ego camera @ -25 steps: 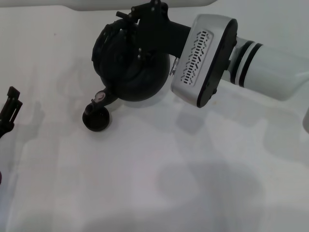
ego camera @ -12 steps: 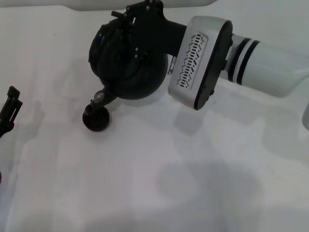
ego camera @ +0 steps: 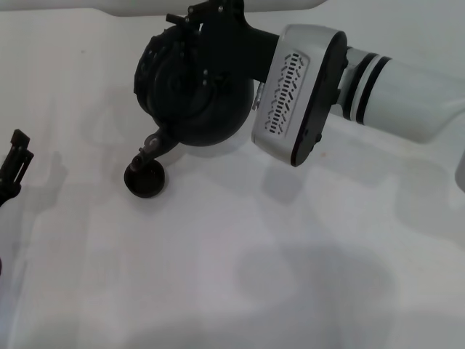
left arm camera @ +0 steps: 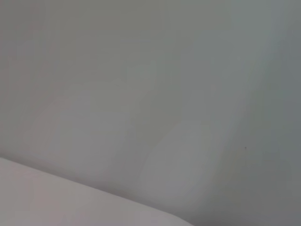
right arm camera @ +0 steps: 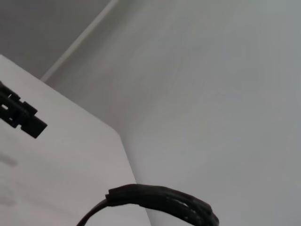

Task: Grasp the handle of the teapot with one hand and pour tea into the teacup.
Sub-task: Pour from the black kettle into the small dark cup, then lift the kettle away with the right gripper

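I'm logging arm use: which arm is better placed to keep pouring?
Right: its gripper holds the teapot tipped, spout over the teacup. The left gripper sits parked aside.

White table point(ego camera: 240, 247) with only the teacup point(ego camera: 144, 179) resting on it.

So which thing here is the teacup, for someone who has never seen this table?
Start at the big round black teapot that the right claw holds tilted over the white table. Follow its spout down to the tiny dark bowl directly under it: that is the teacup, handleless and far smaller than the pot.
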Robot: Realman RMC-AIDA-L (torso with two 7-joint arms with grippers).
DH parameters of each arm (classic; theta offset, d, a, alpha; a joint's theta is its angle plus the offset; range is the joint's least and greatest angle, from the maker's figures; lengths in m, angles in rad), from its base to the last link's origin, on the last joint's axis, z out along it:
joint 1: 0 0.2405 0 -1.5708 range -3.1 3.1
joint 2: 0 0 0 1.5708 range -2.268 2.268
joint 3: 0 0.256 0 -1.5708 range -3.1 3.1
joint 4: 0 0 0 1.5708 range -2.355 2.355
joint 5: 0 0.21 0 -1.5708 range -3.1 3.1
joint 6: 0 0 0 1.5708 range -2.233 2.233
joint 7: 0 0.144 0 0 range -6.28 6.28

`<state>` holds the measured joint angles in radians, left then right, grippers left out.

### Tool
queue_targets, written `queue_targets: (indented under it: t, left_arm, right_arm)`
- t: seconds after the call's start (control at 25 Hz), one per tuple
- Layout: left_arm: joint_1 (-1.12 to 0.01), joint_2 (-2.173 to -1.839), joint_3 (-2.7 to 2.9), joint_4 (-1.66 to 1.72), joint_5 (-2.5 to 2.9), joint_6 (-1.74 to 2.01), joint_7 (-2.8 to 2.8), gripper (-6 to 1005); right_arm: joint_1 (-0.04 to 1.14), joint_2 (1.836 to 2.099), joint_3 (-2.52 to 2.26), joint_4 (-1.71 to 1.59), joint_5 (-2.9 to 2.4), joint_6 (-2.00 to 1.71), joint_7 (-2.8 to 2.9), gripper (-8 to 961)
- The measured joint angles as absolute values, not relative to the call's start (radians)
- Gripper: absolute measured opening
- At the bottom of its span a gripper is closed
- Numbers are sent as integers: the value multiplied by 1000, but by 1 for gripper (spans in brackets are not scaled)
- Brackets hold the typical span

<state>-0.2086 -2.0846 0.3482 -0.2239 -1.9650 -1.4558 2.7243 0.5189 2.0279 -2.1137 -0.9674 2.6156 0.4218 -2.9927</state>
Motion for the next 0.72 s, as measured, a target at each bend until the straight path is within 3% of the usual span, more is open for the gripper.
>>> queue_targets:
  t: [0.72]
  left_arm:
    - [-210,-2083,348,-219,-1965,-1456,2724,877]
  right_arm:
    - [543,2028,-2093,-970,2565,396,-2993,107]
